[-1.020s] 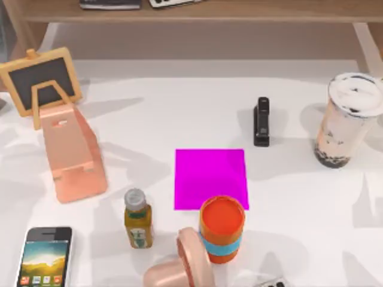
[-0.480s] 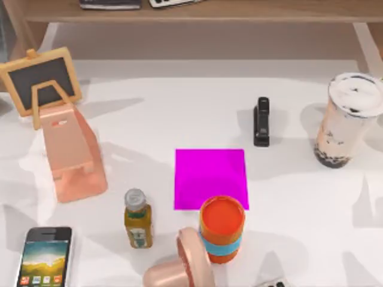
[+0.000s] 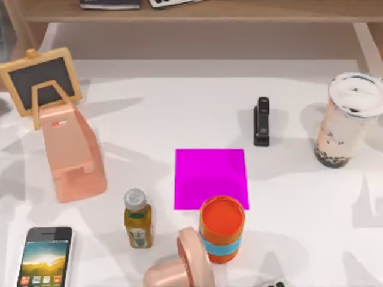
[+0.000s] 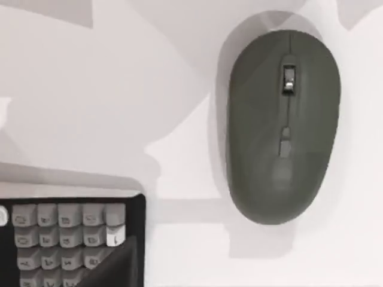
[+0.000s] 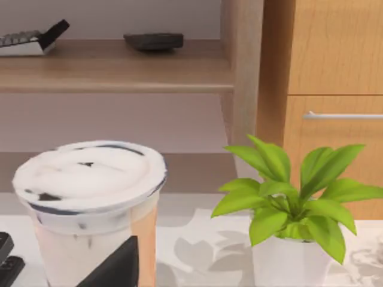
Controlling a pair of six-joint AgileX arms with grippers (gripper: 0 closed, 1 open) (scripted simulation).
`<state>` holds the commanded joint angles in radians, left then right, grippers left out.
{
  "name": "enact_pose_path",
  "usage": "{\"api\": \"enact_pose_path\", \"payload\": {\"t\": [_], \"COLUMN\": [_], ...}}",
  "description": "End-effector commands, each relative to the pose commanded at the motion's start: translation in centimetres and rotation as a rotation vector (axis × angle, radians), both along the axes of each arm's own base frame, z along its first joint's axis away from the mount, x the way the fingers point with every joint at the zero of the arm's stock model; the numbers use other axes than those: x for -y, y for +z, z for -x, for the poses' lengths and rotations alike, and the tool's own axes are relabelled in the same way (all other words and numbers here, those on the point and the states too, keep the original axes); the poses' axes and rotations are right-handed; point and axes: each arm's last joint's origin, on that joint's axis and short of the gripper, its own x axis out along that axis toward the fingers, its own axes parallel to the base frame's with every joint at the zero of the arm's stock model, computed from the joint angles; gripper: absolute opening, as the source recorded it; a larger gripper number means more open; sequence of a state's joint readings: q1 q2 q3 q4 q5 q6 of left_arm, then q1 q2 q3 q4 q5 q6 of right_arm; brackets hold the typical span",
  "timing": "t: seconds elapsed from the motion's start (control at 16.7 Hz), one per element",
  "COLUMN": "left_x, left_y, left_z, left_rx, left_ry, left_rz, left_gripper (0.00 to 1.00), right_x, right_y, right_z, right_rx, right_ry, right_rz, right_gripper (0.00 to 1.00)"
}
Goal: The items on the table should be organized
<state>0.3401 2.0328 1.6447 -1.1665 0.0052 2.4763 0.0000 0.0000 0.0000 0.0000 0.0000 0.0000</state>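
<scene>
Fingers of both my arms: I cannot tell how far open either set is. On the white bench (image 3: 299,227), the smartphone (image 3: 45,257) lies flat at seven o'clock, near the left edge. The milk-tea cup (image 3: 347,119) stands upright at three o'clock. My left wrist camera looks down on the dark grey mouse (image 4: 280,125) resting just beside a keypad (image 4: 69,239).

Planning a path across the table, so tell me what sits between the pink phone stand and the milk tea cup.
In the top view, between the phone stand and the milk tea cup stands a black stapler; the magenta square lies just nearer the camera than that line.
</scene>
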Motion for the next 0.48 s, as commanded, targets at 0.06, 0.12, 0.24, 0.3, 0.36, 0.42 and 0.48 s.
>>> {"api": "enact_pose_path", "payload": {"t": [0.06, 0.12, 0.24, 0.3, 0.36, 0.42, 0.48], "left_x": [-0.16, -0.23, -0.23, -0.23, -0.02, -0.04, -0.08], "left_y": [-0.25, -0.35, -0.35, -0.35, -0.33, -0.45, -0.9], "left_z": [-0.16, -0.22, -0.22, -0.22, -0.25, -0.26, -0.28], "left_rx": [-0.01, -0.015, -0.015, -0.015, -0.013, -0.014, -0.016], "left_ry": [-0.014, -0.02, -0.02, -0.02, -0.024, -0.023, -0.021], "left_rz": [0.005, 0.006, 0.006, 0.006, 0.005, 0.006, 0.006], "left_gripper": [1.0, 1.0, 1.0, 1.0, 1.0, 1.0, 1.0], "right_x": [0.0, 0.0, 0.0, 0.0, 0.0, 0.0, 0.0], "right_y": [0.0, 0.0, 0.0, 0.0, 0.0, 0.0, 0.0], "right_z": [0.0, 0.0, 0.0, 0.0, 0.0, 0.0, 0.0], "right_rx": [0.0, 0.0, 0.0, 0.0, 0.0, 0.0, 0.0], "right_ry": [0.0, 0.0, 0.0, 0.0, 0.0, 0.0, 0.0], "right_rz": [0.0, 0.0, 0.0, 0.0, 0.0, 0.0, 0.0], "right_gripper": [1.0, 1.0, 1.0, 1.0, 1.0, 1.0, 1.0]}}
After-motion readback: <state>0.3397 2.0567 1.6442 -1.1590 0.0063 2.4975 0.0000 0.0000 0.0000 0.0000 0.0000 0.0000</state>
